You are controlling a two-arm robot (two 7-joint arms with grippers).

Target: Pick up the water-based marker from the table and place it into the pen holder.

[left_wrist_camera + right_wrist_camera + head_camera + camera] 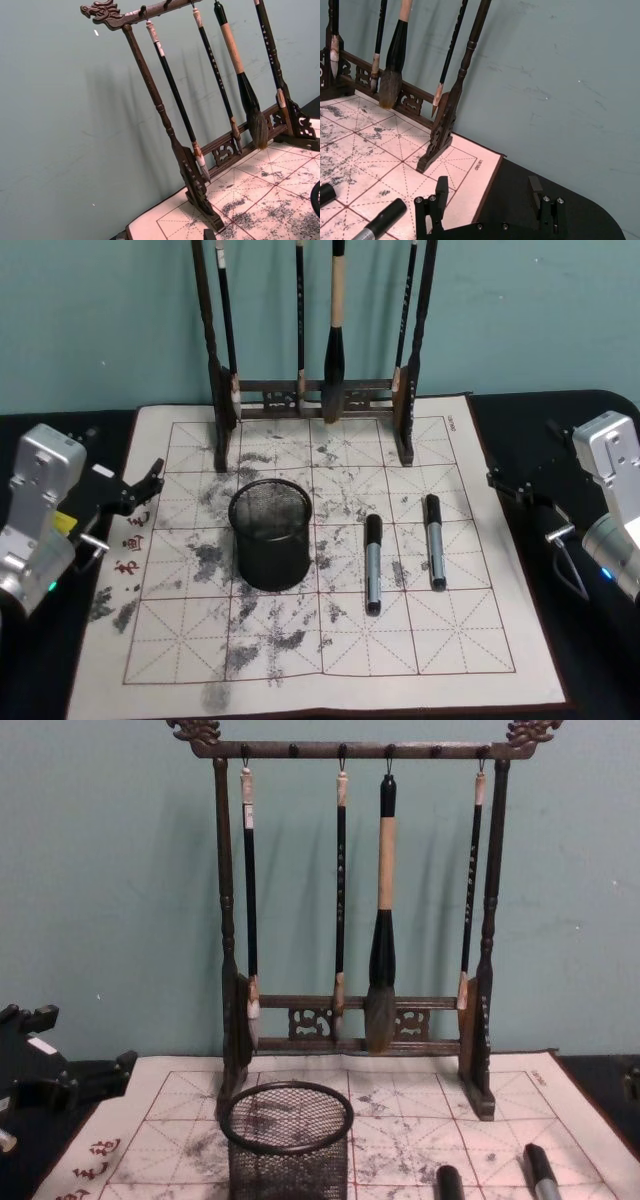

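- pen holder: black mesh cup, standing upright on the mat, left of centre, in front of the brush rack's left foot.
- inner marker: black cap, grey barrel, lying flat on the mat just right of the pen holder and not touching it, cap toward the rack.
- outer marker: same look, flat, roughly parallel to the inner marker and on its right, a gap between them. i cannot tell which of the two is the water-based one.
- left claw: at the mat's left edge, well apart from the markers, fingers spread, nothing held.
- right claw: over the bench just off the mat's right edge, clear of both markers. my right wrist view shows its fingers wide apart with nothing between them.
- mat: pale, red-gridded, ink-stained, laid on the black bench.
- brush rack: dark wood, at the mat's far edge, with four brushes hanging from its top bar.
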